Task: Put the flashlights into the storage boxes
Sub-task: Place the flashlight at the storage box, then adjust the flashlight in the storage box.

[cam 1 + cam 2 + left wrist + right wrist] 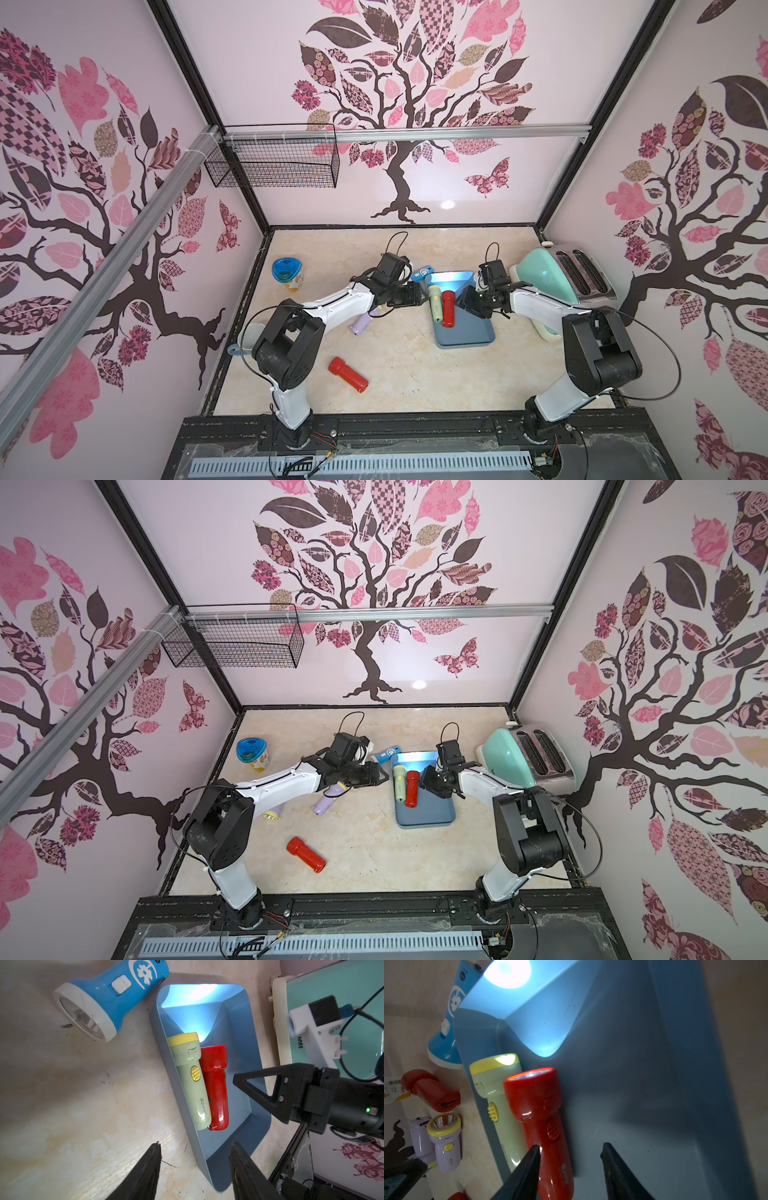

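Pale green flashlight (434,302) and red flashlight (447,308) lie together in slate-blue tray (465,344); left gripper (195,1145) at its left rim, right gripper (571,1145) above it, both gaping empty, so drop-off seems done and next fetch is blue-and-white flashlight (108,997) beside far-left corner.

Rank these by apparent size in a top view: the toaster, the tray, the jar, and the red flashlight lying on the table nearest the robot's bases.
1. toaster, although an arm hides part of it
2. tray
3. jar and red flashlight: they look about alike, so I leave them unranked.
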`<state>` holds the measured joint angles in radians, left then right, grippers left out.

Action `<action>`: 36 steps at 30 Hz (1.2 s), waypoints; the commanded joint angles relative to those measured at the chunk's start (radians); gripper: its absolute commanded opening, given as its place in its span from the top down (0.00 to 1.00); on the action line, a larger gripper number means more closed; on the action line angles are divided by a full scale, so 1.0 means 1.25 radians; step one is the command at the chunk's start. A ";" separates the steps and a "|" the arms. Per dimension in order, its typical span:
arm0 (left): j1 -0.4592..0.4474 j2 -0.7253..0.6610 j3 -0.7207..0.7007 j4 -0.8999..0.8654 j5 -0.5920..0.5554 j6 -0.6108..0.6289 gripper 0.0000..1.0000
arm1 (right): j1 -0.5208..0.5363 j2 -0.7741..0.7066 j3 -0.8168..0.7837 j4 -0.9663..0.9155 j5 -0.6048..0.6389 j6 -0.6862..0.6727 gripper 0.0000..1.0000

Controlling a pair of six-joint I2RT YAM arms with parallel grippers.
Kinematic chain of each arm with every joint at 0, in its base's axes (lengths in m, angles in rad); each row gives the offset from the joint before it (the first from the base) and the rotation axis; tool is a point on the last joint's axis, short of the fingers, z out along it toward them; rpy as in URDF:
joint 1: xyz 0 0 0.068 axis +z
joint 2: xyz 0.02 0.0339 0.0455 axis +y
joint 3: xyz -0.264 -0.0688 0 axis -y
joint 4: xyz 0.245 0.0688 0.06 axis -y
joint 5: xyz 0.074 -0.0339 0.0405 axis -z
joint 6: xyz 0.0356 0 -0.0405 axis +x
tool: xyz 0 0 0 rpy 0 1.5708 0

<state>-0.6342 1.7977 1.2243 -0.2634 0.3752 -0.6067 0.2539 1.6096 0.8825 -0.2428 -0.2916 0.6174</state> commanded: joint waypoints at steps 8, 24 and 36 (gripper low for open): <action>0.002 -0.078 -0.089 0.006 -0.037 0.005 0.45 | 0.063 0.012 0.040 0.023 0.072 -0.009 0.43; 0.005 -0.180 -0.149 -0.051 -0.152 -0.018 0.47 | 0.065 0.159 0.145 0.008 0.103 -0.063 0.66; 0.062 -0.227 -0.188 -0.056 -0.214 -0.044 0.46 | 0.064 0.233 0.265 -0.025 0.060 -0.201 0.64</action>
<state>-0.5632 1.5192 1.0180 -0.3485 0.1242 -0.6571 0.3317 1.8606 1.1645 -0.2420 -0.1871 0.4435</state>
